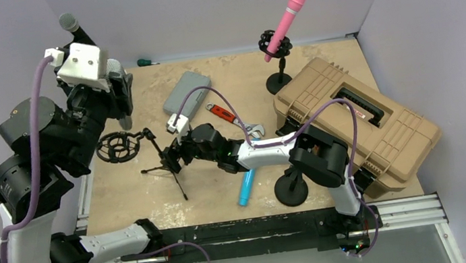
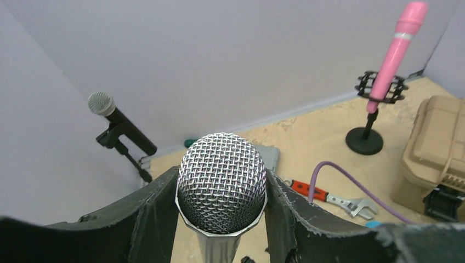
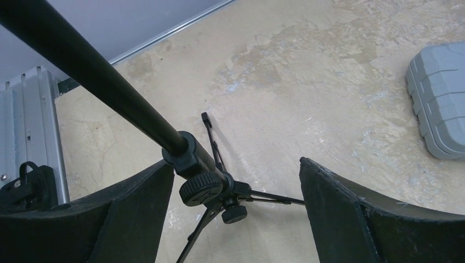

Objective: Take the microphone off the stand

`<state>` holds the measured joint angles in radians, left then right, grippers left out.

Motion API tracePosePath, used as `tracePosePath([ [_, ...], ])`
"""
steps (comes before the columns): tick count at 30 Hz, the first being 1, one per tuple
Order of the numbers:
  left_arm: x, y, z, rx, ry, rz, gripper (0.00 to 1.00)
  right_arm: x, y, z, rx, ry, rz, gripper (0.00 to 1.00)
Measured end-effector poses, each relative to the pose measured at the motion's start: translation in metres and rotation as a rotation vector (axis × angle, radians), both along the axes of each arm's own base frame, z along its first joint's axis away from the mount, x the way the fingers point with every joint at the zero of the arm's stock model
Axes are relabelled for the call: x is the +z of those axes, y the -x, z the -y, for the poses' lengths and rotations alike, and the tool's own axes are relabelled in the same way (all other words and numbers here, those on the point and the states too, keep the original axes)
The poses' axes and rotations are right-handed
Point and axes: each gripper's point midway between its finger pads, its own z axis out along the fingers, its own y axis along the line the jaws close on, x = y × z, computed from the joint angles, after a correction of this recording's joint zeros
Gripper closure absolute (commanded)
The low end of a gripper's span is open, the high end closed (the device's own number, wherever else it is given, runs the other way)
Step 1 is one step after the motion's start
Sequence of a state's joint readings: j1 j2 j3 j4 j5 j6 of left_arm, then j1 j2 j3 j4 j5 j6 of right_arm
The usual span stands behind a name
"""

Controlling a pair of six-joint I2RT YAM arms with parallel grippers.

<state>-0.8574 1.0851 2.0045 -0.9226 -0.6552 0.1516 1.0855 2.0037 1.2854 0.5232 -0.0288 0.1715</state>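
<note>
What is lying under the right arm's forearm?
A blue tube pokes out beneath it on the table; the forearm covers its far end, so what it is, and anything else under there, is hidden.

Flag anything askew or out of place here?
The tripod stand leans left, its empty shock mount hanging well off its feet; the open right gripper straddles its pole. The tan case sits diagonal to the table edge. The left gripper holds the microphone.

Two robot arms: one raised, one reaching low.
Left gripper (image 2: 222, 183) up high, fingers clamped around a microphone (image 2: 221, 159); right gripper (image 3: 234, 170) low, jaws apart, apparently gripping nothing.
</note>
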Motion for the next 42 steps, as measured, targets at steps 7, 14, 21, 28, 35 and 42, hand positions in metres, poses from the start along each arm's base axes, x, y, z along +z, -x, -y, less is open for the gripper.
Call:
tracePosePath([
  [7,0.04,0.016,0.0,-0.085,0.128,0.107,1.0,0.026,0.003,0.006,-0.001,-0.035,0.014,0.13],
  [14,0.075,0.039,-0.006,-0.172,0.275,0.2,1.0,0.058,0.013,0.032,-0.02,-0.062,0.032,0.12],
  [21,0.053,0.028,0.018,-0.205,0.274,0.124,1.0,0.091,0.005,0.112,-0.222,-0.033,0.028,0.13],
  [28,-0.034,-0.031,0.086,-0.185,0.159,-0.142,1.0,0.176,0.002,0.221,-0.465,-0.169,0.089,0.1],
  [35,-0.185,-0.103,0.151,-0.208,0.081,-0.608,1.0,0.248,0.035,0.269,-0.465,-0.361,0.159,0.1],
  [42,-0.302,-0.094,0.196,-0.29,0.043,-0.981,1.0,0.255,0.047,0.286,-0.46,-0.384,0.17,0.1],
])
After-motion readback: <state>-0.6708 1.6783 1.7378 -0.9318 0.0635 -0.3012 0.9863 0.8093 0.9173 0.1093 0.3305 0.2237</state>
